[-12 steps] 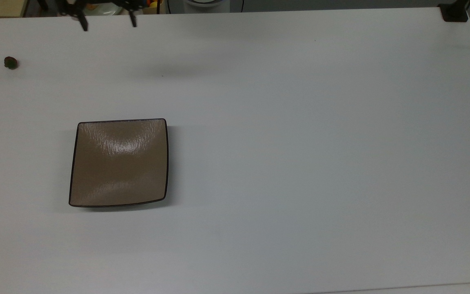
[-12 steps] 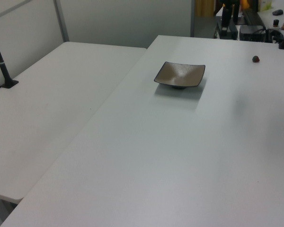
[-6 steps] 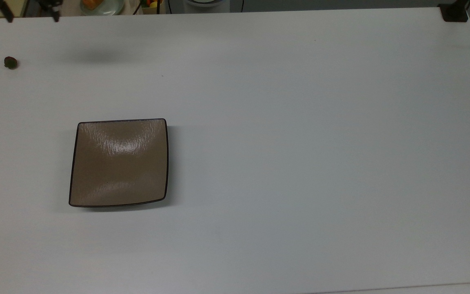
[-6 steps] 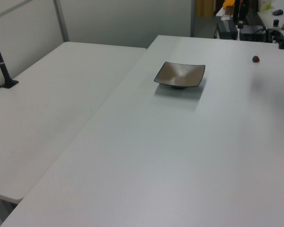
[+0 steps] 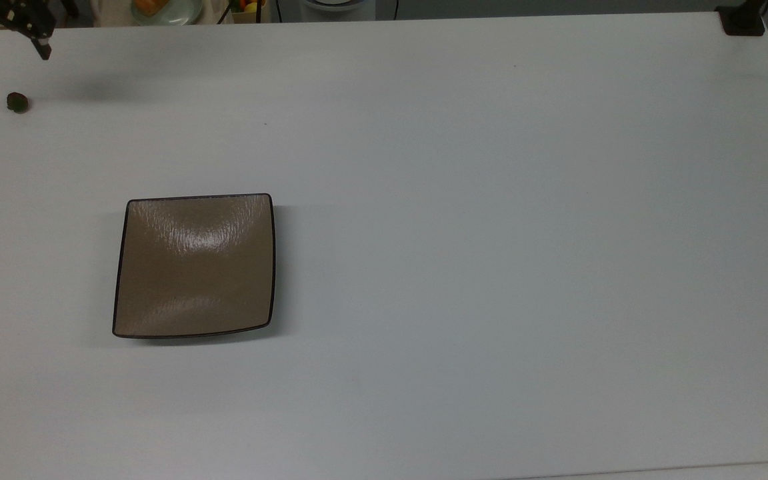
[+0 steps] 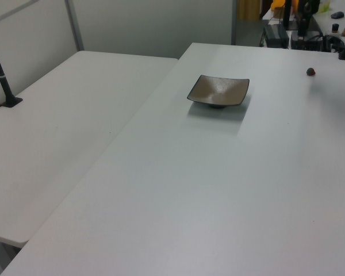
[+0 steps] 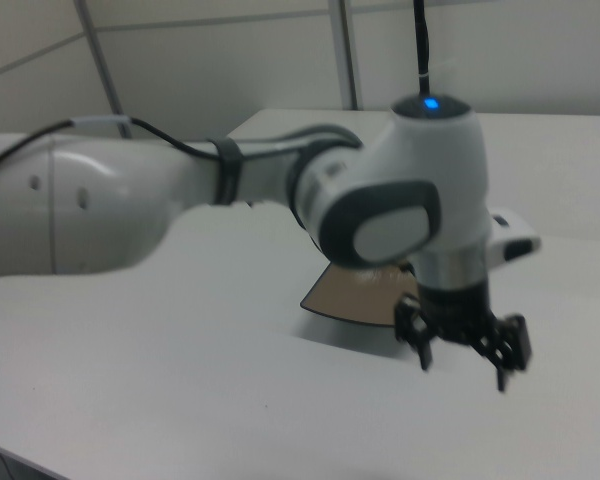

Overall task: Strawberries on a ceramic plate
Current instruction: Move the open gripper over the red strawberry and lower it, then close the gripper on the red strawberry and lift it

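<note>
My tool (image 5: 4, 47) hangs spread and empty at the desk's (image 5: 491, 200) far-left corner in the top view, the strawberry (image 5: 17, 102) just nearward of it.

The ceramic plate (image 5: 194, 267) is a glossy tan-brown with a thin dark rim, fine pale streaks across its surface and a whitish glare patch near one edge; it stands out against the plain white table (image 5: 491, 233) beneath it. The strawberry (image 5: 17, 102), well apart from the plate, is a dark red speck with a touch of green. Beside the plate in the right view, the arm (image 7: 280, 200) is white with grey panels and a small blue light on top, and its gripper (image 7: 463, 352) is black.
</note>
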